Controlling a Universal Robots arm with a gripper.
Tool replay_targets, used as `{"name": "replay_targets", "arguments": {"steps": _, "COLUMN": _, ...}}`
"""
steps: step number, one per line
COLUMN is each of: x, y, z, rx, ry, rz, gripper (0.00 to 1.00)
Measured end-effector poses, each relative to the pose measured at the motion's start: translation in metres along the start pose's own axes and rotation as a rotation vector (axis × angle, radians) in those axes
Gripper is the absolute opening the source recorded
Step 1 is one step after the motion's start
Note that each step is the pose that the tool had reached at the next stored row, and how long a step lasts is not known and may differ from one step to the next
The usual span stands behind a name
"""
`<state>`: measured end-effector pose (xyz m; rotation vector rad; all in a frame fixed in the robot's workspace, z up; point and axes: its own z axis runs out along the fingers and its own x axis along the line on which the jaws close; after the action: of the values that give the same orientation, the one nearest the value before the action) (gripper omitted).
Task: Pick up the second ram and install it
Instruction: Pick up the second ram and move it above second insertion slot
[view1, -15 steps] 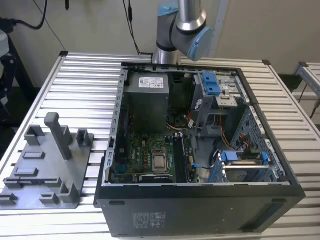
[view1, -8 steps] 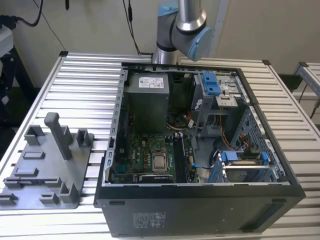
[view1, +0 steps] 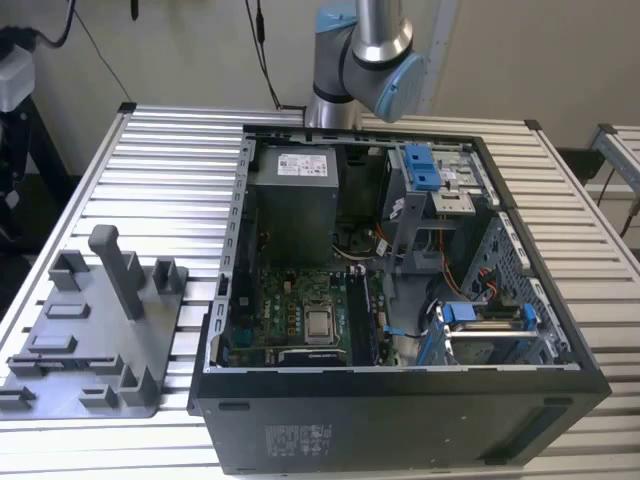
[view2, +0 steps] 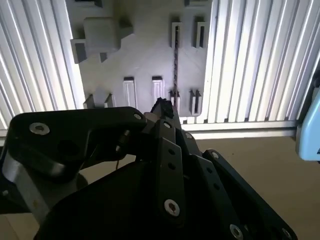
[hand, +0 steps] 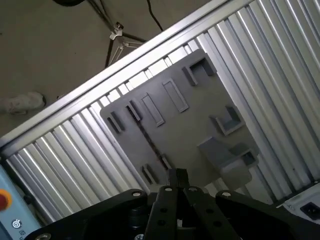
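So the ram stick (view2: 175, 65) stands on edge in the gray tray (view1: 60, 385). There's bare tray floor along both its long sides, and it's open from above. Low slot blocks (view2: 195, 101) sit just beside its ends. The tall post (view1: 118, 268) is the big obstacle, off to one side. The computer case (view1: 400, 430) wall rises near the tray on the exterior view's right.
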<state>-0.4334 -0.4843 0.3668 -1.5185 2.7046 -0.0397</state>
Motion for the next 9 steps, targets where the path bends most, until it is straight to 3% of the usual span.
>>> {"name": "replay_targets", "arguments": {"steps": 9, "x": 0.0001, "y": 0.0001, "z": 0.0037, "rx": -0.0036, "ry": -0.0068, "rz": -0.163, "gripper": 0.11}}
